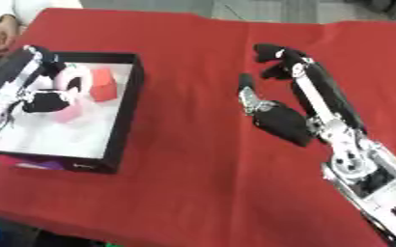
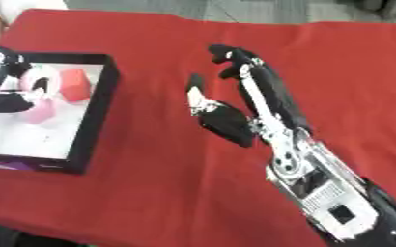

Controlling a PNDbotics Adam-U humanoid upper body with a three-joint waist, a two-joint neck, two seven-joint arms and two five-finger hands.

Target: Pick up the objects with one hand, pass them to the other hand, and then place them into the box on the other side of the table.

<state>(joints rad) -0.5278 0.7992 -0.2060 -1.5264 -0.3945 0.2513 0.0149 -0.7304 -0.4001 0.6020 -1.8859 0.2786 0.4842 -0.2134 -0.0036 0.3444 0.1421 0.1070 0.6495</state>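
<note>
Pink ring [image 1: 69, 77] sits over the black-walled box [image 1: 127, 111] at table left, in the left hand [image 1: 49, 99], whose fingers curl around it. Red block [image 1: 103, 84] and a pale pink piece [image 1: 67, 114] already lie inside. My read: placing step. Lower clear of the red block, then release, don't drop from height. Right hand [image 1: 279, 116] is mid-table over the red cloth [image 1: 193, 159], fingers extended, holding nothing.
</note>
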